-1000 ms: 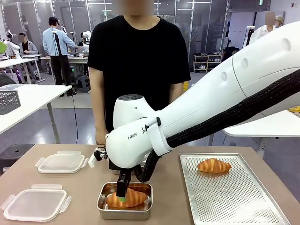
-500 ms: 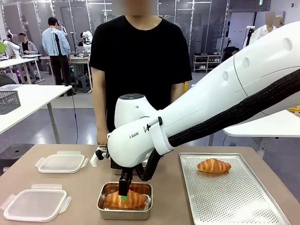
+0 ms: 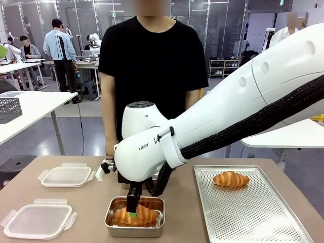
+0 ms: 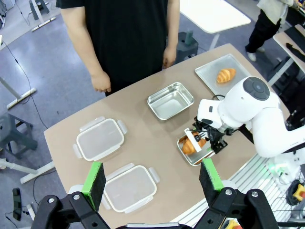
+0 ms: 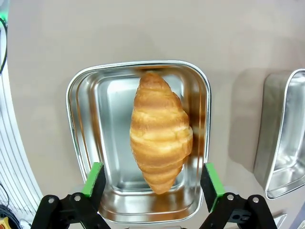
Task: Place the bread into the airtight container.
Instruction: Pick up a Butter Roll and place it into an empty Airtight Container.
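Note:
The bread, a golden croissant (image 3: 144, 215) (image 5: 159, 133) (image 4: 189, 145), lies lengthwise inside the airtight container (image 3: 109, 223) (image 5: 76, 100), a shallow steel box near the table's front edge. My right gripper (image 3: 133, 210) (image 5: 152, 182) hangs just above it, open, its green pads on either side of the croissant and not touching it. My left gripper (image 4: 152, 177) is open too, empty, high above the table's near side, and looks down on the right gripper (image 4: 202, 139).
A second croissant (image 3: 231, 178) lies on a perforated metal tray (image 3: 253, 217) at the right. Two clear plastic lids (image 3: 66, 176) (image 3: 36, 220) lie at the left. Another empty steel container (image 4: 170, 100) (image 5: 286, 138) stands behind the first. A person stands at the far edge.
The right arm has barely shifted over the container. Its gripper stays open and the croissant lies where it was.

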Controlling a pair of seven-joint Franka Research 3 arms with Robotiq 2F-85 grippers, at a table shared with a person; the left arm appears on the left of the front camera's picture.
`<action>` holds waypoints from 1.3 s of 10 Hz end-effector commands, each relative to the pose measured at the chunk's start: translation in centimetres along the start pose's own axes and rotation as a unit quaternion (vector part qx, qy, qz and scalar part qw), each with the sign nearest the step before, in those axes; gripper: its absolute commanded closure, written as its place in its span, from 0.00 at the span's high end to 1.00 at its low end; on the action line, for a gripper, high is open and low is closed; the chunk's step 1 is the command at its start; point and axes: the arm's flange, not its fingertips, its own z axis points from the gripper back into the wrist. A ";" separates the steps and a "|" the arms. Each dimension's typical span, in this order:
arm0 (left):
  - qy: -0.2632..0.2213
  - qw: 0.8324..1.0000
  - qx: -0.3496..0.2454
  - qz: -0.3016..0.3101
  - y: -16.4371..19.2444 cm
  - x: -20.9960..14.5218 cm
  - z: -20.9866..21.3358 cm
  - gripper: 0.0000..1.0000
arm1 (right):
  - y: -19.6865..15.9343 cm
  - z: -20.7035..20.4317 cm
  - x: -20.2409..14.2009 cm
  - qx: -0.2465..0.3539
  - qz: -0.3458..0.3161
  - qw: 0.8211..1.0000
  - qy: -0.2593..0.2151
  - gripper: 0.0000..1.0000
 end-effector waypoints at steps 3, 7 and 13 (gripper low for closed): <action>0.001 1.000 -0.001 -0.004 0.1 0.1 0.1 1.00 | 0.0 0.0 0.1 0.002 -0.005 1.000 -0.003 1.00; 0.001 1.000 -0.001 -0.004 0.1 0.1 0.1 1.00 | 0.0 0.0 0.0 0.000 0.000 1.000 0.000 1.00; 0.001 1.000 -0.001 -0.004 0.1 0.1 0.1 1.00 | -0.8 21.4 -14.3 -0.019 -0.186 0.982 -0.036 1.00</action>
